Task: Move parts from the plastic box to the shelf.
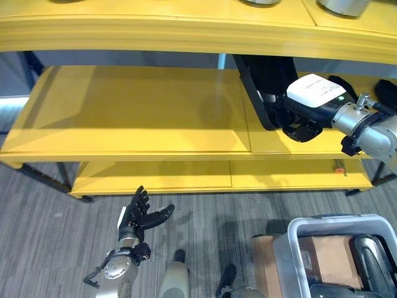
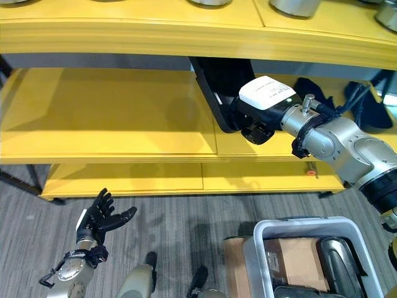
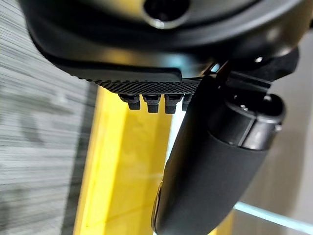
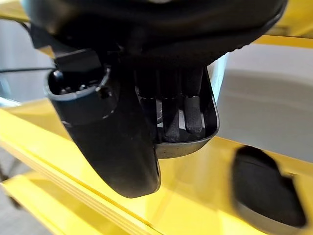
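My right hand (image 1: 305,121) reaches onto the yellow shelf's middle board (image 1: 136,112) and is shut on a black tray-like part (image 1: 263,84), which is held tilted above the board. In the right wrist view the fingers (image 4: 188,115) curl over the part's rim (image 4: 200,141), with the thumb on the near side. The grey plastic box (image 1: 338,226) stands on the floor at the lower right with dark parts (image 1: 372,261) in it. My left hand (image 1: 141,216) hangs low over the floor at the lower left, open and holding nothing.
More black parts (image 2: 366,102) lie on the middle board to the right of my hand. Metal pieces (image 1: 344,6) stand on the top board. A lower yellow board (image 1: 186,177) runs near the grey carpet. The middle board's left part is bare.
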Available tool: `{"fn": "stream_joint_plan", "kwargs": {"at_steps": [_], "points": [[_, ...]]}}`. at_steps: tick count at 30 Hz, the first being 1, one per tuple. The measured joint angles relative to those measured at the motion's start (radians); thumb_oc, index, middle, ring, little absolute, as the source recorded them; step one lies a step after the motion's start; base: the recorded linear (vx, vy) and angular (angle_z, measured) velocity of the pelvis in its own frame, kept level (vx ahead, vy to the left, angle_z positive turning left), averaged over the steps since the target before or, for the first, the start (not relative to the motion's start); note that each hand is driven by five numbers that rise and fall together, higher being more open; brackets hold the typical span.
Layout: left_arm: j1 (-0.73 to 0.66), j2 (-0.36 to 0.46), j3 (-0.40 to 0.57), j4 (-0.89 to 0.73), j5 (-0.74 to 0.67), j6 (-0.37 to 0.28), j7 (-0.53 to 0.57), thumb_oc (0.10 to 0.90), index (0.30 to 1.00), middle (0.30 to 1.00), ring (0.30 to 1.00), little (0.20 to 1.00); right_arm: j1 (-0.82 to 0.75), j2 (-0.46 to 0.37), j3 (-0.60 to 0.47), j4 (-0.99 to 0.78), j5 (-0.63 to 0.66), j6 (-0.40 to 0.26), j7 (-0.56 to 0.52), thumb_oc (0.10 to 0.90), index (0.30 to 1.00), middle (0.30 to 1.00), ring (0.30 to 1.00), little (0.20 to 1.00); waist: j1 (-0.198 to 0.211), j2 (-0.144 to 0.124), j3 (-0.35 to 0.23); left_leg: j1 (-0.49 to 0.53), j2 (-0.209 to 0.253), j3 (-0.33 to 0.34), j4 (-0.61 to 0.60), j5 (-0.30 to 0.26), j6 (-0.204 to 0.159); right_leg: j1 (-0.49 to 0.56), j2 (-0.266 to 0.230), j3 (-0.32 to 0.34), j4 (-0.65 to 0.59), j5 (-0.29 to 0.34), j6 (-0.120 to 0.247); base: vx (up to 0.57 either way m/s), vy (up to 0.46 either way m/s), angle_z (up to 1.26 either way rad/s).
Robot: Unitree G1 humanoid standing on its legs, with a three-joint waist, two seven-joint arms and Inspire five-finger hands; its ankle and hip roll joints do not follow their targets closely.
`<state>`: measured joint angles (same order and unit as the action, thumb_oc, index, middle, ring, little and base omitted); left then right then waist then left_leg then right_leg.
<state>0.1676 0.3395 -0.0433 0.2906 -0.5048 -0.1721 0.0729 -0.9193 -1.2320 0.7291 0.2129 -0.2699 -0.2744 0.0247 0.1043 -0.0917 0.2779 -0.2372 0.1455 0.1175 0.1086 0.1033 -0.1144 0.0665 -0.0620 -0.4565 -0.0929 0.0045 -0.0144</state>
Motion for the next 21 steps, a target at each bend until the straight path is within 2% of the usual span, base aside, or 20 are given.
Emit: {"fn": "stream_joint_plan", "kwargs": {"at_steps": [1,2,3,4,6,7,8,12,14,17,21], "points": [[0.004,0.001,-0.008,0.003,0.001,0.001,0.000,0.900,1.000,1.000,1.000,1.000,0.034,0.002,-0.032,-0.014,-0.001,0.000,-0.001,0.400,0.300,0.300,0.300,0.300,-0.001,0.011,0.001,-0.008,0.015,0.000,-0.048,0.011,-0.012,-0.002,0.012,-0.008,0.005,-0.001,0.004,0.17,0.097,0.61],[0.008,0.001,-0.012,0.009,0.001,0.005,0.001,0.900,1.000,1.000,1.000,1.000,0.053,0.016,-0.047,-0.018,-0.001,0.000,-0.002,0.400,0.300,0.300,0.300,0.300,0.008,0.017,0.001,-0.004,0.027,-0.029,-0.080,0.022,-0.014,-0.004,0.021,-0.007,0.007,-0.002,0.005,0.15,0.070,-0.01],[0.019,0.001,-0.013,0.013,0.001,0.016,0.002,0.900,1.000,1.000,1.000,1.000,0.064,0.040,-0.047,-0.019,-0.001,-0.001,-0.001,0.400,0.300,0.300,0.300,0.300,0.019,0.022,0.000,-0.001,0.029,-0.072,-0.106,0.032,-0.001,-0.004,0.027,0.004,0.008,0.000,0.007,0.16,0.091,-0.21],[0.027,0.000,-0.016,0.012,0.001,0.020,0.001,0.900,1.000,1.000,1.000,1.000,0.074,0.043,-0.047,-0.027,-0.002,-0.006,-0.001,0.400,0.300,0.300,0.300,0.300,0.018,0.028,-0.002,0.003,0.029,-0.075,-0.106,0.041,0.010,-0.003,0.029,0.007,0.009,0.003,0.003,0.22,0.130,-0.29],[0.042,-0.004,-0.032,0.011,0.001,0.021,0.001,0.900,1.000,1.000,1.000,1.000,0.123,0.043,-0.063,-0.034,-0.002,-0.009,-0.001,0.400,0.300,0.300,0.300,0.300,0.011,0.054,-0.007,0.072,0.029,-0.064,-0.113,0.067,0.022,0.025,0.033,0.019,0.015,-0.006,0.028,0.22,0.144,-0.18],[0.038,0.000,-0.034,0.010,0.001,0.021,0.000,0.900,1.000,1.000,1.000,1.000,0.175,0.049,-0.098,-0.036,-0.001,-0.006,-0.005,0.400,0.300,0.300,0.300,0.300,0.002,0.041,-0.008,0.092,0.013,-0.047,-0.130,0.052,0.023,0.030,0.012,0.020,0.029,-0.018,0.044,0.17,0.132,-0.10],[0.031,0.000,-0.032,0.007,0.001,0.021,0.002,0.900,1.000,1.000,1.000,1.000,0.191,0.048,-0.099,-0.034,-0.002,0.001,-0.002,0.400,0.300,0.300,0.300,0.300,0.003,0.028,-0.008,0.099,-0.006,-0.033,-0.126,0.040,0.040,0.027,-0.014,0.036,0.044,-0.027,0.058,0.10,0.093,-0.07],[-0.033,0.000,-0.019,-0.011,0.001,0.019,0.003,0.900,1.000,1.000,1.000,1.000,0.196,0.045,-0.112,-0.009,-0.002,0.035,-0.002,0.400,0.300,0.300,0.300,0.300,0.007,0.019,-0.009,0.103,-0.070,0.002,-0.114,0.012,0.082,0.018,-0.086,0.050,0.053,-0.020,0.078,0.11,0.110,-0.10],[-0.055,0.001,0.002,-0.022,0.001,0.016,0.005,0.900,1.000,1.000,1.000,1.000,0.196,0.045,-0.112,-0.009,-0.002,0.035,-0.002,0.400,0.300,0.300,0.300,0.300,0.011,0.017,-0.008,0.115,-0.089,0.016,-0.112,0.002,0.097,0.029,-0.104,0.060,0.042,-0.009,0.096,0.11,0.145,-0.12],[-0.072,0.003,0.003,-0.022,0.002,0.015,0.006,0.900,1.000,1.000,1.000,1.000,0.196,0.043,-0.115,-0.009,-0.002,0.036,-0.002,0.400,0.300,0.300,0.300,0.300,0.009,0.012,-0.009,0.120,-0.102,0.017,-0.103,-0.007,0.106,0.043,-0.117,0.060,0.032,-0.004,0.104,0.07,0.115,-0.01],[-0.073,0.006,-0.006,-0.022,0.010,0.015,0.007,0.900,1.000,1.000,1.000,1.000,0.195,0.043,-0.115,-0.005,-0.003,0.041,-0.003,0.400,0.300,0.300,0.300,0.300,0.008,-0.012,-0.007,0.117,-0.101,0.026,-0.081,-0.021,0.111,0.042,-0.118,0.062,0.036,0.000,0.112,0.07,0.124,-0.08]]}}
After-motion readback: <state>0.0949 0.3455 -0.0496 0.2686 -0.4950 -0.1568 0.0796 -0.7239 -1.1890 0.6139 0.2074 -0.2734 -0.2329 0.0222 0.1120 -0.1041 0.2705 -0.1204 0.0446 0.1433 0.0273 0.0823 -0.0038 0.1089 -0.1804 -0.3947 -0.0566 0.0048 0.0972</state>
